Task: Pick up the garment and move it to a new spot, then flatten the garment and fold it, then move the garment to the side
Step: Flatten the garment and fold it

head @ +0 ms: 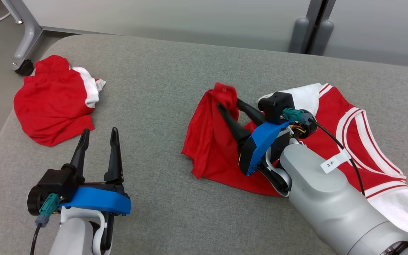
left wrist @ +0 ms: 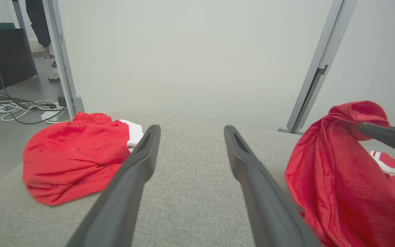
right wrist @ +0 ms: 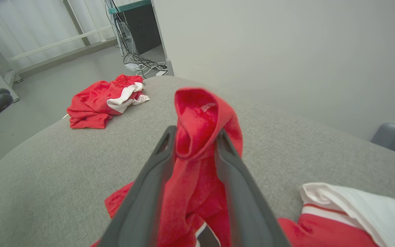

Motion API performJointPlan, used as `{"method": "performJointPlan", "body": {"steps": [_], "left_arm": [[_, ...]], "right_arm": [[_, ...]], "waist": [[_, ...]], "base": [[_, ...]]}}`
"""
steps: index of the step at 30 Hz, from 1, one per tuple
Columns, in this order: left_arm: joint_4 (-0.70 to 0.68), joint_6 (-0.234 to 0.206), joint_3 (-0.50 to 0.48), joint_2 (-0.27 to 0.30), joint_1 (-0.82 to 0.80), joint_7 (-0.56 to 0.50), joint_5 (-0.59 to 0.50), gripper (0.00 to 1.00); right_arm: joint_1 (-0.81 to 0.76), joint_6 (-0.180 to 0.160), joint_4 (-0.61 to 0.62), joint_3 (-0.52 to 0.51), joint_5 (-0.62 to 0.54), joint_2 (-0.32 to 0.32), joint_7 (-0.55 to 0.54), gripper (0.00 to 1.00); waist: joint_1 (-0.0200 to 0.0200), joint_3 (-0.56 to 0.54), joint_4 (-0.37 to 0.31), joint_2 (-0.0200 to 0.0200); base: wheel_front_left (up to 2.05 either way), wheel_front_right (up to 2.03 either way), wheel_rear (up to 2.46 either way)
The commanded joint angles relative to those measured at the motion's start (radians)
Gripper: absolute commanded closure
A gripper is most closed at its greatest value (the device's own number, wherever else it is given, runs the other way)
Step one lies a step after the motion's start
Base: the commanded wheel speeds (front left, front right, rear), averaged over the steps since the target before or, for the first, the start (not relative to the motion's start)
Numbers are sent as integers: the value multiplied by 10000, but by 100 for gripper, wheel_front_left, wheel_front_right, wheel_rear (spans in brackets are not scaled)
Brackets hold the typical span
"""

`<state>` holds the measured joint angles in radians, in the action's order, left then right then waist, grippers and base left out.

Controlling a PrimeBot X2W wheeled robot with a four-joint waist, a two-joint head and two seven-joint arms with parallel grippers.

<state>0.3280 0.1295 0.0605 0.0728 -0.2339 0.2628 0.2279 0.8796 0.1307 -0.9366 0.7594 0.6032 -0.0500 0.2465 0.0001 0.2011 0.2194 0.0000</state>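
Grey cushion (head: 175, 71) bears crumpled red garment (head: 207, 141), white-striped trim

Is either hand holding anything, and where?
The right hand has a bunched red fold of the shirt raised between its parted fingers; firm grip unclear. The left hand holds nothing.

Probably a lab: partition panels (left wrist: 183, 51), floor cables (left wrist: 15, 106), wheeled frame (head: 27, 39).

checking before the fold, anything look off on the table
The jersey is not flat: its left part is bunched up and raised between the right gripper's fingers. A second red garment lies crumpled at the table's far left edge.
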Motion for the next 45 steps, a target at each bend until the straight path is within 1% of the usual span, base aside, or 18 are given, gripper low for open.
{"method": "performJointPlan", "body": {"steps": [1,6,8,12,17,21,25,30,34,37,40,45], "left_arm": [[20,19,7,-4,-213,30,31,0],[-24,19,-215,30,-53,30,12,0],[-52,19,-302,70,44,30,-21,0],[-135,18,-425,125,238,30,-106,0],[-222,19,-601,204,460,30,-187,0],[-278,18,-691,209,636,30,-260,0],[-322,18,-722,174,818,29,-313,0],[-354,18,-761,131,988,30,-365,0],[-389,20,-793,110,1081,30,-368,0],[-406,18,-813,118,1115,30,-380,0],[-388,18,-763,117,1069,29,-394,0],[-403,18,-659,105,928,30,-365,0]], "right_arm": [[196,1,-104,83,78,-12,60,0],[369,1,-277,246,263,-15,187,0],[474,1,-128,-123,78,-20,201,0],[-6,1,405,-1373,-732,-56,196,0],[-1026,2,1673,-3181,-1913,-394,199,0],[-2137,1,2748,-4486,-2621,-570,200,0],[-3314,1,3683,-5532,-3231,-651,203,0],[-4720,1,4630,-6588,-3891,-574,202,0],[-5597,1,5171,-7159,-4269,-425,202,0],[-5841,1,5414,-7368,-4472,-376,42,0],[-5795,1,5575,-7504,-4691,-343,-105,0],[-5146,1,5502,-7489,-4967,-412,-641,0]], "waist": [[-1,17,11,0],[-1,-18,-217,0],[-1,-74,-365,0],[-1,-254,-716,0],[-1,-495,-1121,0],[-1,-690,-1374,0],[-1,-830,-1554,0],[-1,-950,-1689,0],[-1,-1005,-1780,0],[-1,-1007,-1860,0],[-1,-990,-1886,0],[-1,-874,-1841,0]], "base": [[0,0,0],[0,0,0],[0,0,0],[0,0,0],[0,0,0],[0,0,0],[0,0,0],[0,0,0],[0,0,0],[0,0,0],[0,0,0],[0,0,0]]}}
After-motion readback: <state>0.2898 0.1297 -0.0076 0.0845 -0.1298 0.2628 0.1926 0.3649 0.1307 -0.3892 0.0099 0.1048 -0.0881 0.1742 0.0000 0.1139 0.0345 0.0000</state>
